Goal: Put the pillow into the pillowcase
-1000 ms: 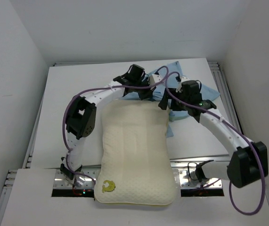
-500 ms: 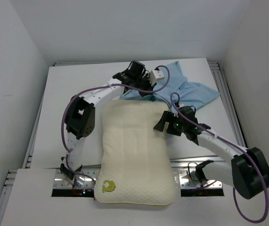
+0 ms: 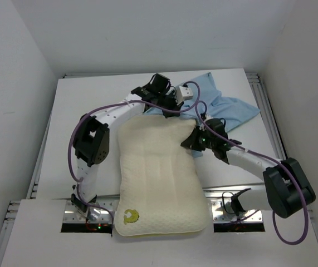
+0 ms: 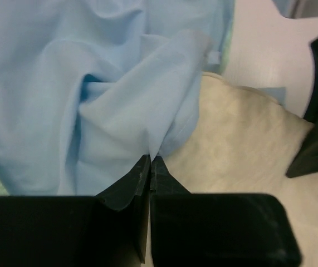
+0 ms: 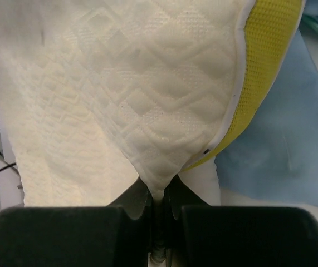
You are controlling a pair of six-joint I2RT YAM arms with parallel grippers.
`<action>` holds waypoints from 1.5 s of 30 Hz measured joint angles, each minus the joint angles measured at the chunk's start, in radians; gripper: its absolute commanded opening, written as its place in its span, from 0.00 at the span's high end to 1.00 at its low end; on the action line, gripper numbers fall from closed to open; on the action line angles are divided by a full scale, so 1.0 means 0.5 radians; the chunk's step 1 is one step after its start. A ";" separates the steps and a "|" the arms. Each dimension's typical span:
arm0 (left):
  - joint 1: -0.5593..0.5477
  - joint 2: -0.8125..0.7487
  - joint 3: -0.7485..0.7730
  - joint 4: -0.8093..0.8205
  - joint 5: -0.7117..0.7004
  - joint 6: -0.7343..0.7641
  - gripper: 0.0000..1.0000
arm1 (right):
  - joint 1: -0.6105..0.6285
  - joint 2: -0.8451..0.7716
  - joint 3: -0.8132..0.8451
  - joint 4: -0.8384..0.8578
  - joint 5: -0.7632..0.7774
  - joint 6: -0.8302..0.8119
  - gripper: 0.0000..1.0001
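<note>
Pinching a tuck of quilted cover at the far right corner of the pillow (image 3: 159,178), the right end effector (image 5: 157,192) is clenched tight beside the yellow seam; the left end effector (image 4: 150,162) is clenched on a fold of the light-blue pillowcase (image 3: 228,105) just beyond the pillow's far end. The pillow lies flat on the desk (image 3: 92,100), its long axis running from its near end, which hangs over the desk's edge, to its far short end; the pillowcase lies crumpled beyond that far end and off past the far right corner, touching the pillow there. The coming move likely turns on this: the pillow's far short end points at the bag, so entry would run along the long axis, away from the near end; the left arm is nearer the cloth, the right nearer the cushion. Whether the fold held is the bag's open mouth cannot be told.
</note>
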 measured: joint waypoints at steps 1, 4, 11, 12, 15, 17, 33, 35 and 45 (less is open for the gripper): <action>-0.001 -0.015 -0.007 -0.024 0.026 0.024 1.00 | 0.011 0.011 0.062 -0.040 0.000 -0.044 1.00; -0.008 -0.055 -0.013 -0.068 0.098 0.094 1.00 | 0.022 0.021 0.237 -0.121 0.004 -0.155 1.00; -0.016 -0.131 0.044 -0.315 0.257 0.340 1.00 | -0.014 0.023 0.282 -0.134 0.023 -0.190 1.00; -0.020 -0.147 0.044 -0.371 0.264 0.394 1.00 | -0.039 0.026 0.282 -0.137 0.021 -0.184 1.00; -0.029 -0.220 0.018 -0.526 0.269 0.586 1.00 | -0.115 0.049 0.291 -0.158 0.025 -0.179 1.00; -0.032 -0.278 -0.018 -0.609 0.271 0.706 1.00 | -0.154 0.069 0.320 -0.198 0.038 -0.182 1.00; -0.048 -0.448 -0.432 -0.315 0.195 0.555 1.00 | -0.546 0.109 0.504 -0.452 0.034 -0.150 0.69; -0.062 -0.448 -0.452 -0.211 0.171 0.401 0.98 | -0.549 0.161 0.582 -0.513 0.050 -0.216 0.46; -0.095 -0.360 -0.278 0.092 0.031 -0.306 0.30 | -0.619 0.175 1.077 -0.942 0.422 -0.813 0.20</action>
